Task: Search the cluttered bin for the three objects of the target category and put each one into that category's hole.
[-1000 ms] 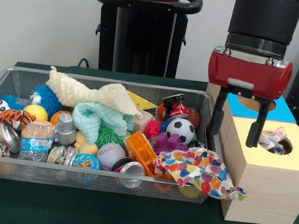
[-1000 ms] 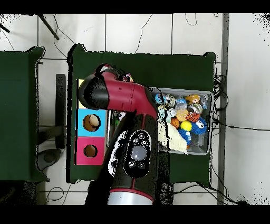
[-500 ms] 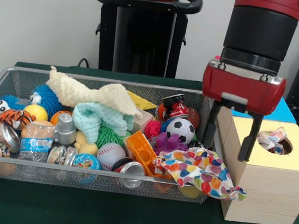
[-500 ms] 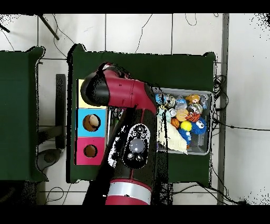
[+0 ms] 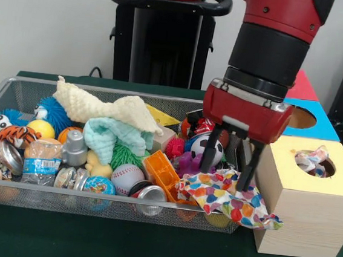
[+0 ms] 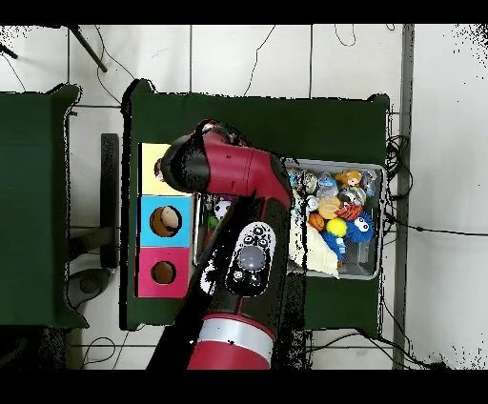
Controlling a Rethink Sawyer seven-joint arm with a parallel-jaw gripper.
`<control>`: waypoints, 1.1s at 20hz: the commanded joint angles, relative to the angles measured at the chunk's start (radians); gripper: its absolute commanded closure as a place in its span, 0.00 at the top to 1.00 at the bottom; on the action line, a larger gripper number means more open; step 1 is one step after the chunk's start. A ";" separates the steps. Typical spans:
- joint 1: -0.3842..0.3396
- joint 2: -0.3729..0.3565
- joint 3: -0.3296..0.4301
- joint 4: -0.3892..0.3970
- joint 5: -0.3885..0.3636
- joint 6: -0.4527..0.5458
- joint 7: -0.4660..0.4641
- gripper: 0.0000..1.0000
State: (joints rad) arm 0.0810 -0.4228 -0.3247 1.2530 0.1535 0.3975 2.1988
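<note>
My gripper [image 5: 227, 164] is open and empty, fingers pointing down at the right end of the wire bin [image 5: 2, 91]. Its fingertips [image 5: 244, 177] hang just above a heart-patterned cloth [image 5: 231, 200] that drapes over the bin's right front corner. A cream cloth [image 5: 106, 107] and a mint cloth [image 5: 113, 135] lie on the pile further left. Another patterned cloth [image 5: 313, 160] sits in the hole of the yellow-topped wooden box [image 5: 308, 220] to the right of the bin. In the overhead view the arm [image 6: 238, 219] covers the gripper.
The bin also holds a soccer ball [image 5: 201, 145], an orange block [image 5: 162, 171], a baseball [image 5: 127, 178], cans, fuzzy balls and other toys. Behind the yellow-topped box stand a blue-topped box [image 5: 309, 120] and a pink-topped one [image 6: 162, 272], each with a hole.
The gripper has moved from beside the yellow box's hole leftward and down, over the bin's right end above the heart-patterned cloth. It stays open.
</note>
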 commanded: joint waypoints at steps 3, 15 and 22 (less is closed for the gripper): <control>-0.056 0.033 0.046 0.099 0.068 -0.038 0.224 1.00; -0.054 0.050 0.095 0.151 0.158 -0.068 0.253 1.00; -0.066 0.065 0.142 0.173 0.231 -0.073 0.249 1.00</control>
State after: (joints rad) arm 0.0520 -0.4038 -0.3182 1.3104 0.3107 0.3770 2.2021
